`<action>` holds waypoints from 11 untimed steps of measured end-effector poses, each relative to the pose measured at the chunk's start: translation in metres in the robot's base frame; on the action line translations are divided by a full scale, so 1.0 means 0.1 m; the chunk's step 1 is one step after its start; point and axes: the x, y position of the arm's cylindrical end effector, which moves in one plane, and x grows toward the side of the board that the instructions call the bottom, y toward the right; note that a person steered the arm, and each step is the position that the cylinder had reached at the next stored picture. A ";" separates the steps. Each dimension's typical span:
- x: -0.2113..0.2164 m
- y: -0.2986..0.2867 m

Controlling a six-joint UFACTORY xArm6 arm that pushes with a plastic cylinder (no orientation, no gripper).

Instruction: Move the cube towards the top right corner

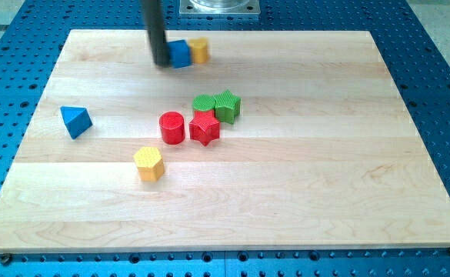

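Note:
A blue cube (180, 54) sits near the view's top, left of centre, on the wooden board (325, 154). A small yellow block (200, 50) touches its right side. My tip (162, 63) is the lower end of the dark rod and stands right against the cube's left side. The rod hides the cube's left edge.
A blue triangular block (75, 121) lies at the view's left. In the middle are a red cylinder (172, 128), a red star (205, 128), a green star (227, 105) and a green block (204, 103) behind them. A yellow hexagonal block (149, 162) lies below them.

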 end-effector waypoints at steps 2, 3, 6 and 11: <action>0.00 0.43; -0.39 0.07; -0.11 1.37; -0.45 2.26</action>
